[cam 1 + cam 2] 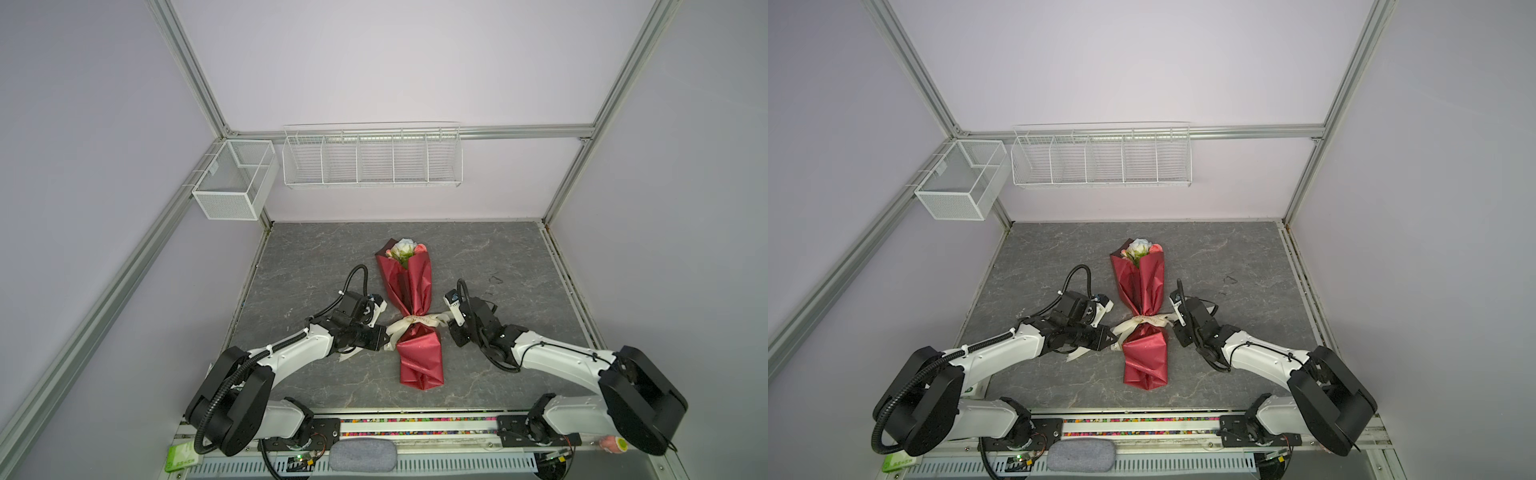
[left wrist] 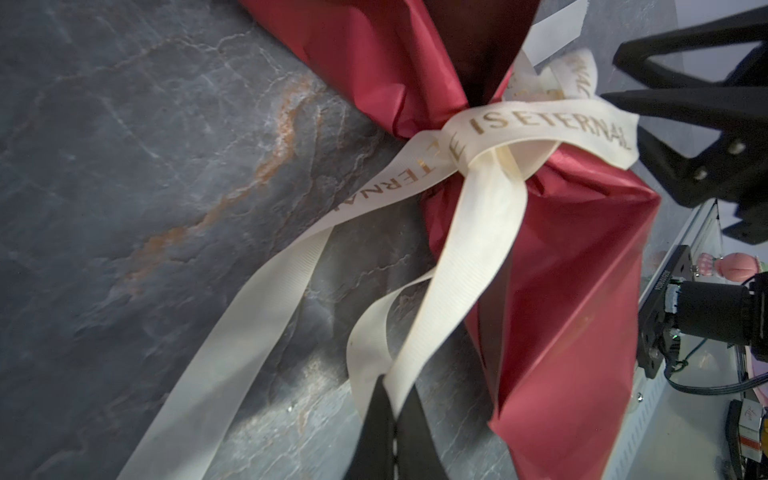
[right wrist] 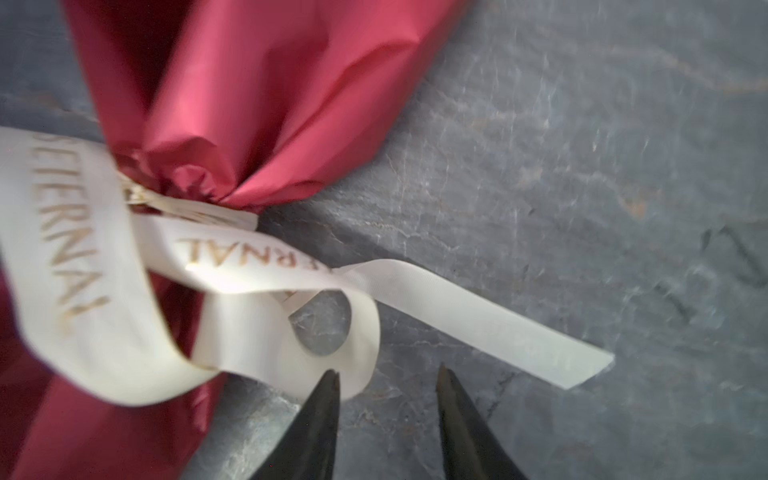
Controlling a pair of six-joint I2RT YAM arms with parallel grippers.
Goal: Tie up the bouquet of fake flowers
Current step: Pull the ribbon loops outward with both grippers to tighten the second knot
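Note:
The bouquet of fake flowers [image 1: 409,291] [image 1: 1142,286] lies lengthwise mid-table in red paper, with the blooms at the far end. A cream lettered ribbon [image 1: 417,322] [image 2: 540,124] [image 3: 249,266] is knotted round its pinched waist. My left gripper [image 1: 385,334] [image 1: 1116,336] [image 2: 392,388] is on the bouquet's left side, shut on a ribbon strand that runs taut from the knot. My right gripper [image 1: 449,327] [image 1: 1173,330] [image 3: 387,372] is on the right side, open. Its jaws stand just short of a loose ribbon loop, and only table shows between them.
A free ribbon tail [image 3: 498,328] lies flat on the grey stone-look table [image 1: 498,374]. A wire rack [image 1: 372,158] hangs on the back wall and a mesh basket [image 1: 235,178] on the left wall. A small dark scrap [image 1: 494,278] lies far right. A grey pad [image 1: 361,455] sits on the front rail.

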